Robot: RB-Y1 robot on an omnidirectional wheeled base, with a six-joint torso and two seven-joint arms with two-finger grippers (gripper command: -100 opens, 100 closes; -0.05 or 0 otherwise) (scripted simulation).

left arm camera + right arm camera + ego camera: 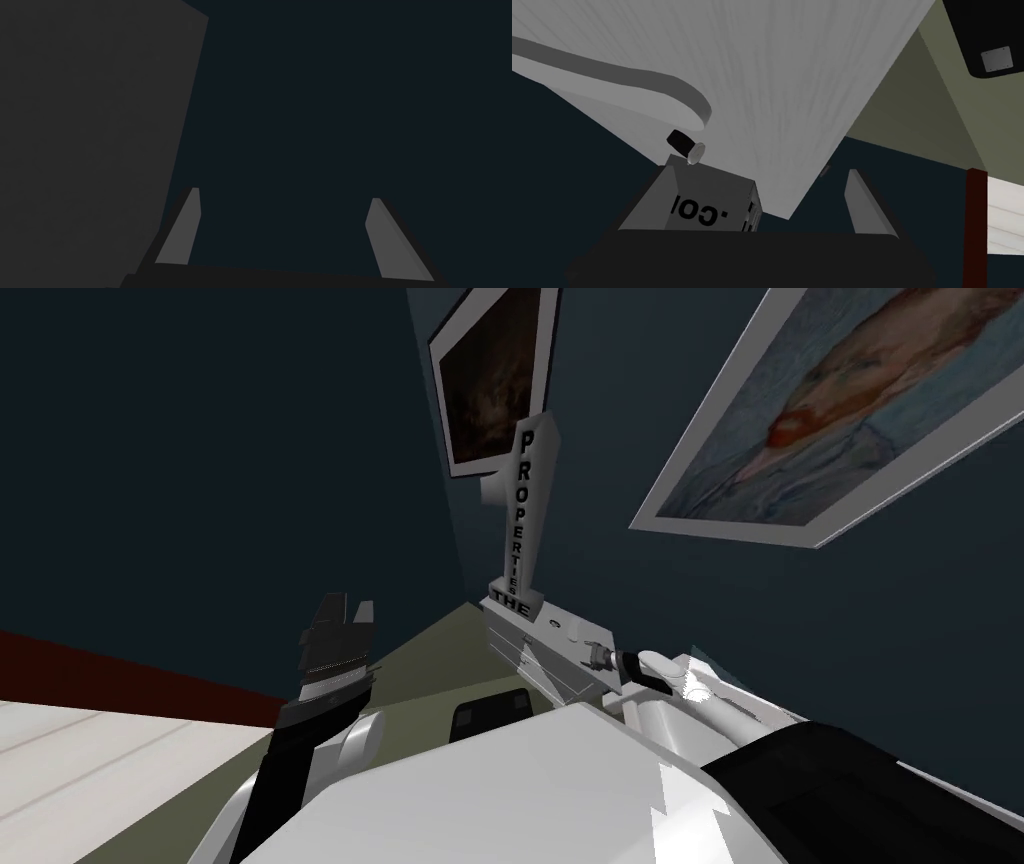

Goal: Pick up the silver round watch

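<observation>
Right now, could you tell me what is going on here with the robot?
The right pincer is open and reaches over the white furniture top toward the round silver watch, which lies next to a grey lettered block. The watch sits just beyond one fingertip rather than between the fingers, so nothing is gripped yet. The left pincer is open too, raised off to the side, away from the watch.

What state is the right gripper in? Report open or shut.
Open. The right gripper has its thin light grey fingers wide apart, gripping nothing.
</observation>
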